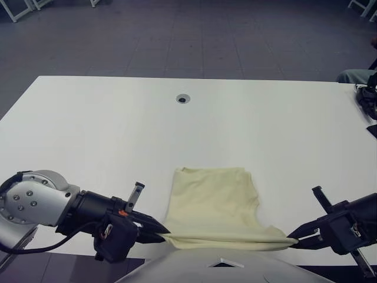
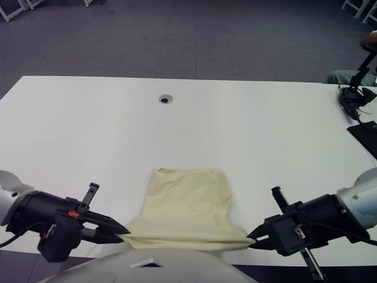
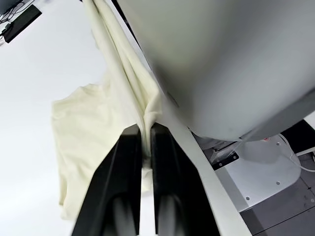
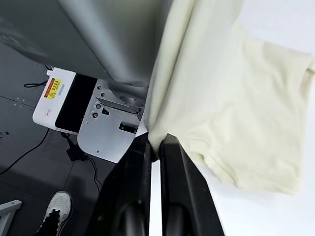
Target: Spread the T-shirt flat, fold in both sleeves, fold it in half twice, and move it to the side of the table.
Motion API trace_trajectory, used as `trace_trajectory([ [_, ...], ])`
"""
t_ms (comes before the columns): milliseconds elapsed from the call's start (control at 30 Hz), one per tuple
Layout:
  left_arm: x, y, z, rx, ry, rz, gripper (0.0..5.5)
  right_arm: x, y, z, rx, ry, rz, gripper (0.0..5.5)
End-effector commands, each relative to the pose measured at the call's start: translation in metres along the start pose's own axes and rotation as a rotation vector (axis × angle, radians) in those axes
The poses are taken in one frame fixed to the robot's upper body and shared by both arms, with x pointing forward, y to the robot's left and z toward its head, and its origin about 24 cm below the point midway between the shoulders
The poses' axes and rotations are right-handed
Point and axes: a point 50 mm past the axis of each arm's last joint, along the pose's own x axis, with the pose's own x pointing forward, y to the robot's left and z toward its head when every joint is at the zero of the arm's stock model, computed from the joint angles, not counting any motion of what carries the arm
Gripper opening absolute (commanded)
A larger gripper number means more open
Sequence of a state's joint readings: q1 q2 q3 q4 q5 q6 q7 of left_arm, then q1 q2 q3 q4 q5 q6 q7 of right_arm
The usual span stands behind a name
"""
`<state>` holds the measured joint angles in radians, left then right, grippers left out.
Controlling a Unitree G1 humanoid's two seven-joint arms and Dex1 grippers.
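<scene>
1. The two near corners of the T-shirt (image 1: 212,203) are pinched out of sight between the fingers, and I cannot tell how many layers it is folded into.
2. The left gripper (image 1: 164,234) is clamped on the near left corner, and the right gripper (image 1: 293,240) on the near right.
3. Pale yellow and lightly wrinkled, the T-shirt lies at the near edge of the white table (image 1: 106,141), its near hem taut between the grippers.

White table (image 1: 88,135): pale yellow T-shirt (image 1: 212,200) at near edge, cable grommet (image 1: 182,98) toward far side, black gear (image 2: 353,97) at right edge.
</scene>
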<state>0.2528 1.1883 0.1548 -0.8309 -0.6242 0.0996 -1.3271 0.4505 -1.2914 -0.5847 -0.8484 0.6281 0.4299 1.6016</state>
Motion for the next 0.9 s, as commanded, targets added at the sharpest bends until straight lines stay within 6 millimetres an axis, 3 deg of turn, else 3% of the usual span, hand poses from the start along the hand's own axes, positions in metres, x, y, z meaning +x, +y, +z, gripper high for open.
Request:
trace_trajectory([
  [33,-0.003,0.016,-0.024,-0.121,-0.048,0.058,0.1,-0.001,-0.021,-0.011,0.054,-0.002,-0.005,0.05],
  [200,0.002,0.05,-0.073,-0.204,0.056,0.129,0.1,0.012,-0.06,-0.039,0.138,0.0,-0.036,0.05],
  [467,0.017,0.076,-0.113,-0.38,0.036,0.196,0.1,0.038,-0.124,-0.08,0.26,0.09,-0.064,0.05],
  [567,0.023,0.08,-0.125,-0.415,0.059,0.197,0.1,0.042,-0.131,-0.094,0.292,0.144,-0.062,0.05],
  [600,0.025,0.08,-0.127,-0.421,0.056,0.203,0.46,0.042,-0.134,-0.096,0.298,0.154,-0.059,0.05],
  [900,0.036,0.095,-0.13,-0.423,-0.005,0.326,1.82,0.039,-0.141,-0.102,0.319,0.174,-0.097,0.04],
])
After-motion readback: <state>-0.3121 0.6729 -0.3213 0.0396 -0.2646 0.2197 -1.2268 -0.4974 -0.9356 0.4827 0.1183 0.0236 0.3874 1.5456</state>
